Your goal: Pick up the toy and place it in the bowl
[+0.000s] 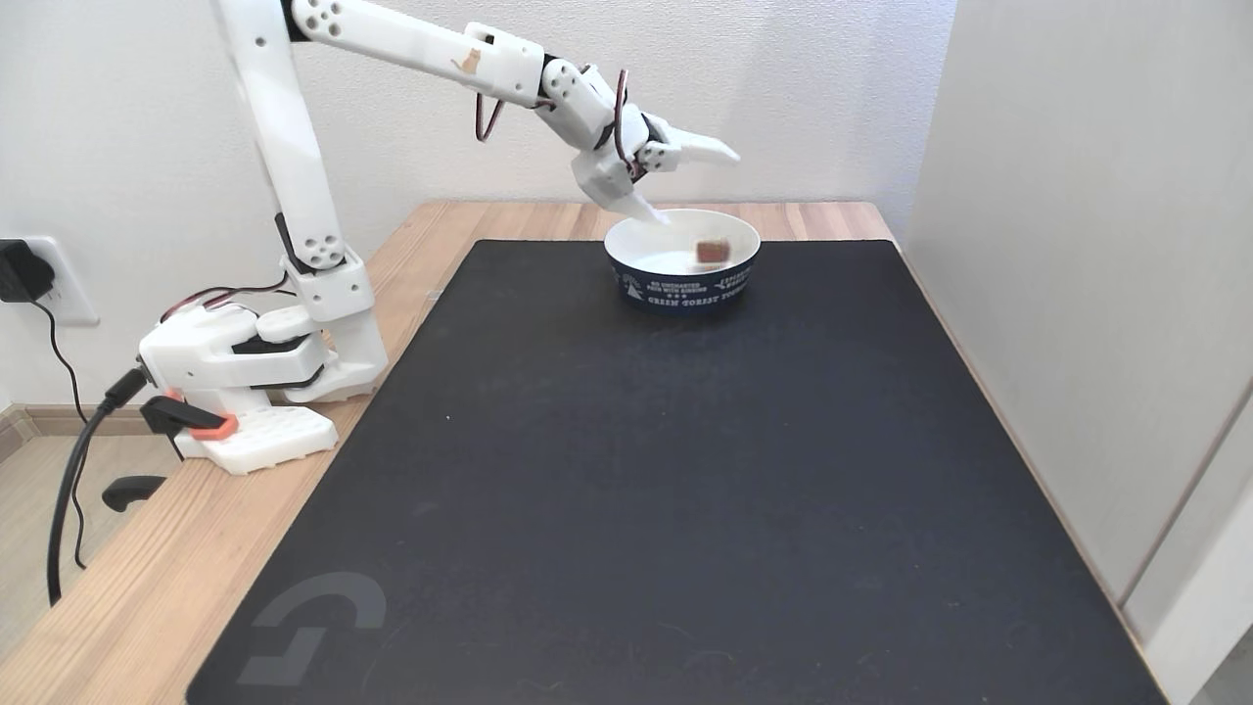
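- The tool [697,183] hangs above the far-left rim of the bowl [682,284] in the fixed view, its two fingers spread wide with nothing between them: one points out to the right, the other slants down toward the bowl's rim. Spread like this over the bowl, it reads as a release pose, not a grasp.
- The toy [712,252] is inside the bowl, a reddish-brown block against the white inner wall on the right side (it looks slightly blurred, so I cannot tell whether it is at rest or just landing).
- The bowl stands near the far edge of the desk [147,607], on the far strip of the black mat [675,470], roughly midway between the desk's left and right edges. That spot sits within the stretched arm's reach, which is likely why the arm is extended almost flat from its raised shoulder.
- The arm's base [256,377] is clamped at the desk's left edge (an orange-tipped clamp [191,419] grips it there), so the reach runs diagonally toward the far side.
- Judging from how things lie, the placing step is as good as done; what remains, if anything, is lifting the tool clear without the lower finger catching the bowl's light paper rim and tipping it.
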Robot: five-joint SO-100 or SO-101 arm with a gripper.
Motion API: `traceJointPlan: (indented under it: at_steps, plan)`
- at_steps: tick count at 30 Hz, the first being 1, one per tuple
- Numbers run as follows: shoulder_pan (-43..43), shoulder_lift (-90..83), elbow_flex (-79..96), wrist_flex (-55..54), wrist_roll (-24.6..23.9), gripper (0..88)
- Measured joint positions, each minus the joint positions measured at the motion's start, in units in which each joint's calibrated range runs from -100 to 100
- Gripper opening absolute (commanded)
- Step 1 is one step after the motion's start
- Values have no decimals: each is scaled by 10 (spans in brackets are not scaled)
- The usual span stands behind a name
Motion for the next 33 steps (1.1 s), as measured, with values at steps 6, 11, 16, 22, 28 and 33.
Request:
traceJointPlan:
  at_steps: [6, 11, 16, 22, 28, 33]
  plan:
    - [11, -28, 2, 8, 0, 5]
    - [82, -190, 45, 60, 1, 19]
    - [229, -433, 214, 82, 1, 19]
    - [342, -692, 481, 70, 45, 19]
    - [384, -911, 734, 60, 78, 19]
    - [397, -996, 776, 103, 104, 19]
